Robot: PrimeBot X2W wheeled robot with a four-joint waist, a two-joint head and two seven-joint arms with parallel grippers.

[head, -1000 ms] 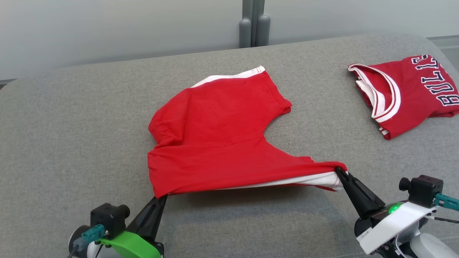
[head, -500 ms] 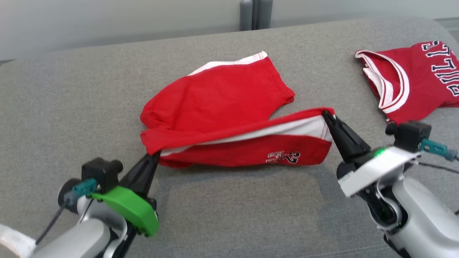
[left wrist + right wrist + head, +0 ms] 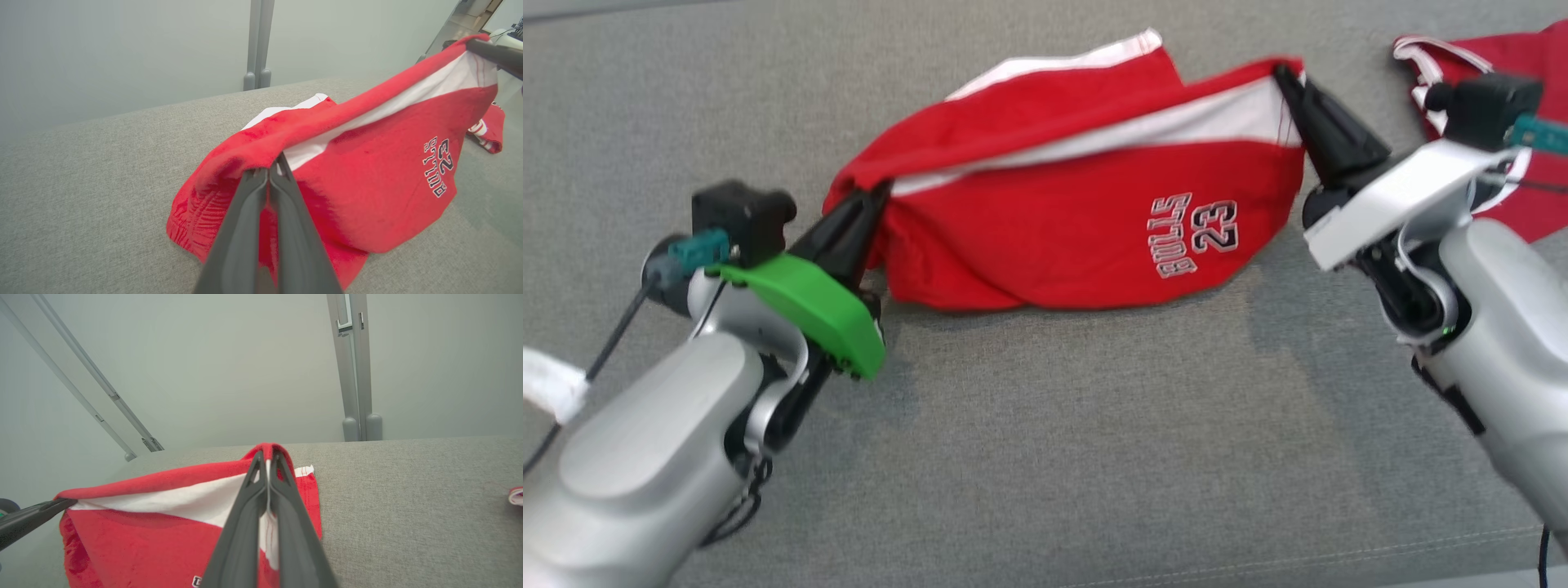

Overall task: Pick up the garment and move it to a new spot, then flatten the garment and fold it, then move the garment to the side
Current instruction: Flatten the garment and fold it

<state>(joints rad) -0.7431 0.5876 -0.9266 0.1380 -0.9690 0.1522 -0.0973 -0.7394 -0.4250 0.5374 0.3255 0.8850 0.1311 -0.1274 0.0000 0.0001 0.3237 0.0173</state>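
We are holding the red shorts (image 3: 1054, 237) by one long edge, with both hands clamped tight on the cloth. Our left gripper (image 3: 877, 193) is pinching the corner at the gathered waistband end. Our right gripper (image 3: 1284, 73) is pinching the other corner of that edge, beside the white stripe.

The held edge is stretching fairly taut between them, raised above the grey cushion (image 3: 1045, 425). The panel with the printed number is hanging down from it towards us. The rest of the shorts is lying on the cushion behind it, its white-trimmed hem (image 3: 1094, 55) pointing away from us. A second red garment (image 3: 1543, 57) is lying apart at the far right.

We are reading this as the fold step, with the near half lifted so it can go over the half lying flat. The next move is calling for both grippers to travel together and level, so that the edge is not sagging or twisting. They should be lowering the edge onto the far hem with the corners matched, and letting go only once the cloth is resting down.
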